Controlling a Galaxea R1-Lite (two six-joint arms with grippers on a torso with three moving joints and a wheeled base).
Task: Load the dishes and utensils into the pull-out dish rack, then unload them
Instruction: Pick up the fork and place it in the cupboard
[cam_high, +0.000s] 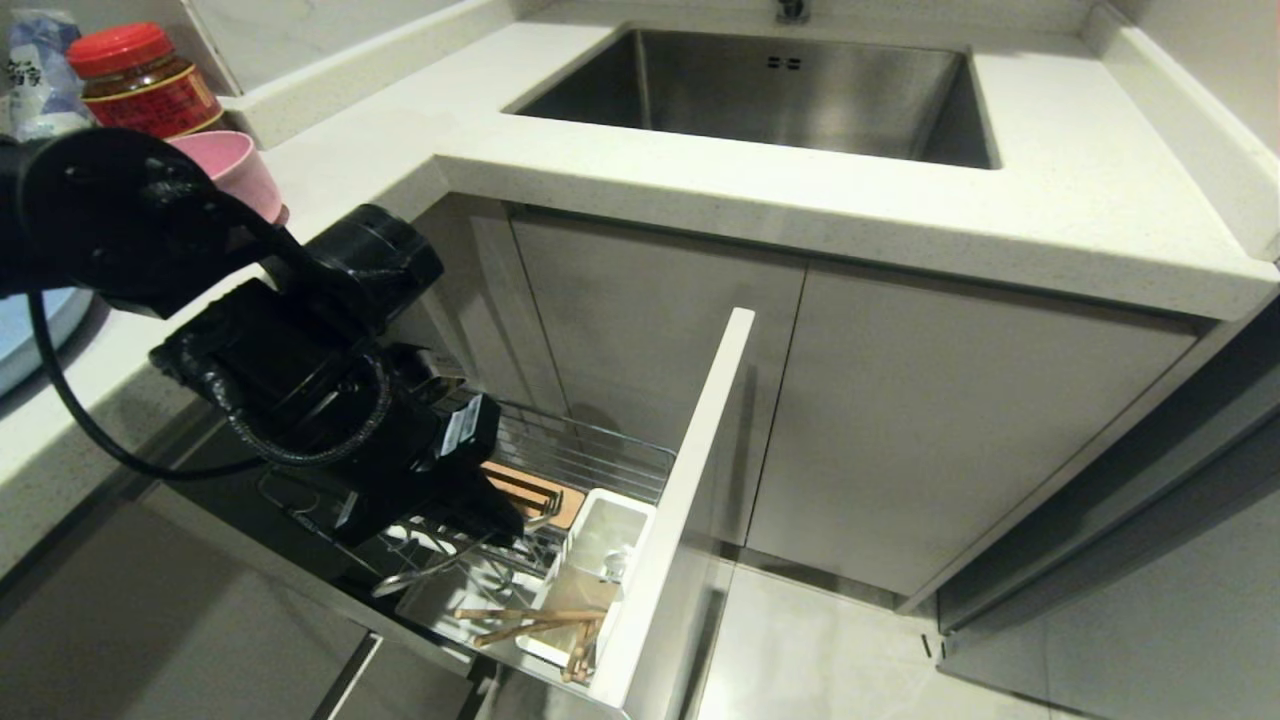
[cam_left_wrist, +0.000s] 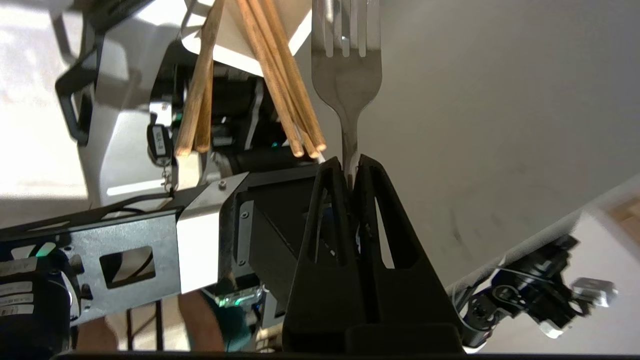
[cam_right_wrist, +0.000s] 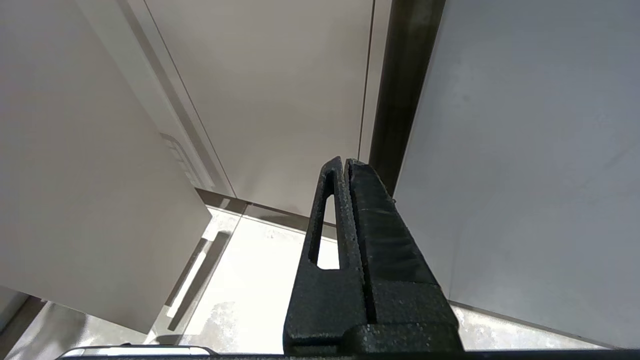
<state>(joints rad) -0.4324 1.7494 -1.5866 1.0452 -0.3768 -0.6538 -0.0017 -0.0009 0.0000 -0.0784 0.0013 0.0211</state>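
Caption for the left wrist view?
Left tool shut on the fork handle, beside the chopsticks.

Black arm (cam_high: 300, 370), looped black cable (cam_high: 60, 400)

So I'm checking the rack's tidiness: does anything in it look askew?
Yes. The slim light-wood chopsticks lie splayed over the white plastic utensil bin, tips poking past its rim, not upright. The left gripper is shut on the silver metal fork.

We lose the fork (cam_left_wrist: 346, 85) tine tips at the frame edge above the left claw (cam_left_wrist: 351, 161); its handle is hidden between the pinching pads. Chopsticks (cam_left_wrist: 280, 80) beside the claw are cut off too. In the head view the arm covers much of the dish rack (cam_high: 590, 455).
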